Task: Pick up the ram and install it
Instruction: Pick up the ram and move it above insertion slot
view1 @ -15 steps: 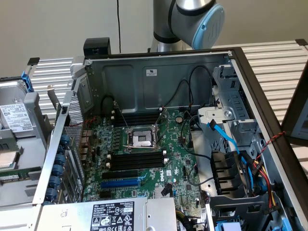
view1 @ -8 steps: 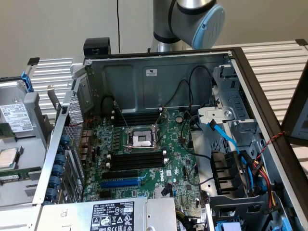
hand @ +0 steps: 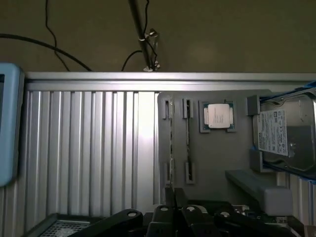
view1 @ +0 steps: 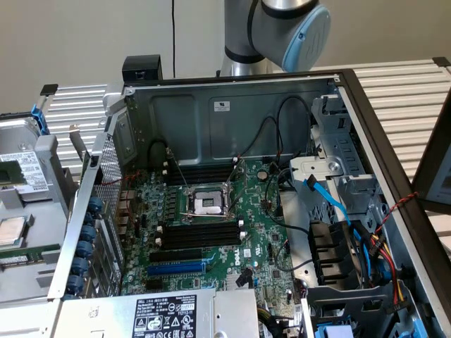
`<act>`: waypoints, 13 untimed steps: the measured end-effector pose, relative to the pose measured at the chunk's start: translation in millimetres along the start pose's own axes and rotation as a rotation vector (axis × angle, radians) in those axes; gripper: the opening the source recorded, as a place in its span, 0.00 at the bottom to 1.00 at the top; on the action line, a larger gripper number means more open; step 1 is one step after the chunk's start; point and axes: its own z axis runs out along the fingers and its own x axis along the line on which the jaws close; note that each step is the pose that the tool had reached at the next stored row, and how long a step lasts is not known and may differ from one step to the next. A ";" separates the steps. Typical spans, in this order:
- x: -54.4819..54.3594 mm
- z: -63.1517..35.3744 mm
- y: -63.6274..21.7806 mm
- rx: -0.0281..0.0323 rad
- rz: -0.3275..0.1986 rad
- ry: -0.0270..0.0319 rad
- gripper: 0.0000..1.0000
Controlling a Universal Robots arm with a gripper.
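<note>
- Plainly, the gripper (hand: 173,192) holds the ram: its fingertips (hand: 169,191) are drawn nearly together with the thin module between them, and it hangs over the slatted aluminium table (hand: 89,148) at the edge of the grey parts tray (hand: 212,163).
- The ram (hand: 171,140) is out of its clips, held up above the tray by the gripper. It is roughly in line with the gripper and between its fingertips. The exterior view shows it as a green strip (view1: 28,255) at that view's left, outside the computer case (view1: 232,105).
- It looks light, thin and stiff, but easy to damage. A pinch across the flat faces near the middle of the upper edge seems safest, away from the contact edge.
- A second thin strip (hand: 187,140) sits in the neighbouring clips just beside it. Whether that is another module I cannot tell, but it leaves little room on that side.
- A processor (hand: 218,116) and a hard drive (hand: 284,136) in a blue bracket share the tray, further off.
- Inside the case, black slots (view1: 201,232) with white end clips flank the CPU socket (view1: 209,203), and a blue slot (view1: 176,267) lies nearer the power supply (view1: 162,317).
- Loose black cables (view1: 271,137) loop down the back wall near the far slots and could get in the way.
</note>
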 end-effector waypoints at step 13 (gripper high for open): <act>5.3 -26.1 -44.5 -0.0183 -0.001 -0.0029 0.12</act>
